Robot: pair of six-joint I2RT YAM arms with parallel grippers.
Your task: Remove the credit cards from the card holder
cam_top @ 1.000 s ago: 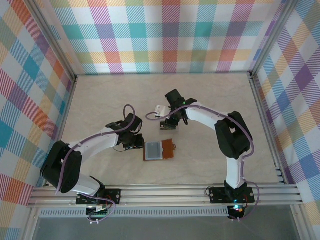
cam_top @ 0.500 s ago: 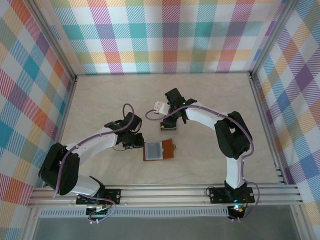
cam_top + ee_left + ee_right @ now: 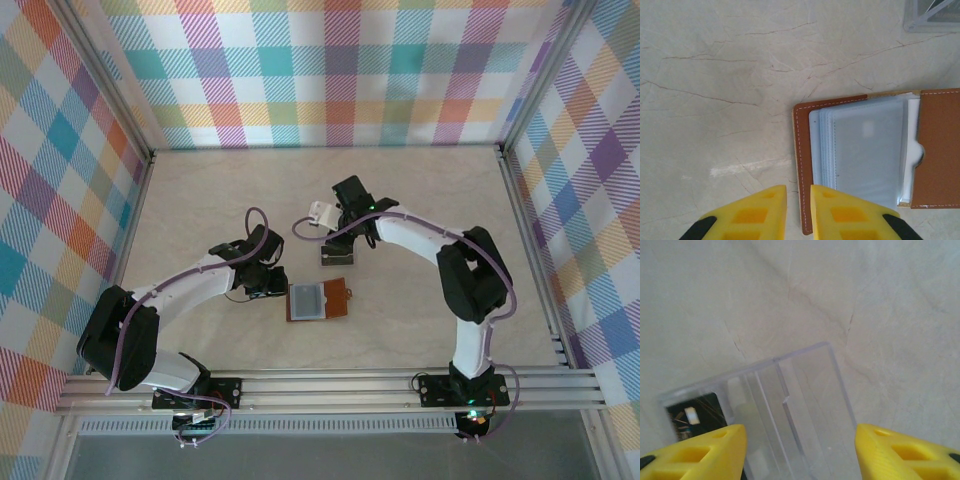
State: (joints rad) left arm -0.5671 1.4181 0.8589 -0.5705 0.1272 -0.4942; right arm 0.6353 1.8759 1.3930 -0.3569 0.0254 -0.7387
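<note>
Two jaws: left barely apart by card holder (image 3: 875, 155), right wide over tray (image 3: 790, 410).

The table (image 3: 420, 200) has a pale, marble-like top with thin dark veins. Checked walls (image 3: 330, 70) in many colours close the left, far and right sides; aluminium rails (image 3: 350, 380) run along the near edge.

I work in a robot test cell, a lab rig rather than a home or a shop: a pale marble-patterned table top (image 3: 430, 200) is boxed in by silver aluminium frame posts (image 3: 115, 90) hung with pastel plaid cloth walls (image 3: 330, 70). My white-and-black left arm (image 3: 190, 285) and right arm (image 3: 415, 235) are bolted to a slotted silver aluminium rail (image 3: 330, 388) at the table's near edge.
</note>
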